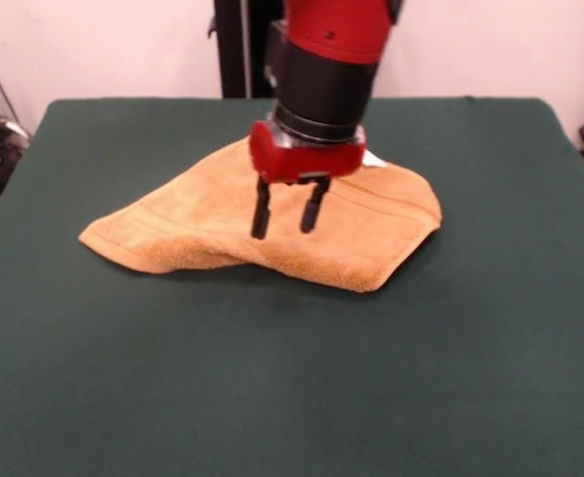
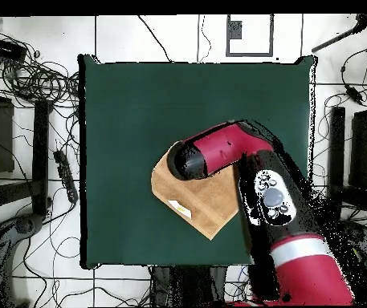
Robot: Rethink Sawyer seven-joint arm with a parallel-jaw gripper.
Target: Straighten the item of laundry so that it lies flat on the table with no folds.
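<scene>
Directly beneath the pincer [image 1: 288, 214], whose two fingers hang fully parted and empty, the orange-tan towel [image 1: 371, 234] lies rumpled on the green table [image 1: 292, 378], its near edge doubled under, apparently awaiting a straightening pull.

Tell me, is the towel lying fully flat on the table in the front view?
No. The towel is bunched, with a raised fold along its near edge, and the open tool hangs above it over the table.
</scene>
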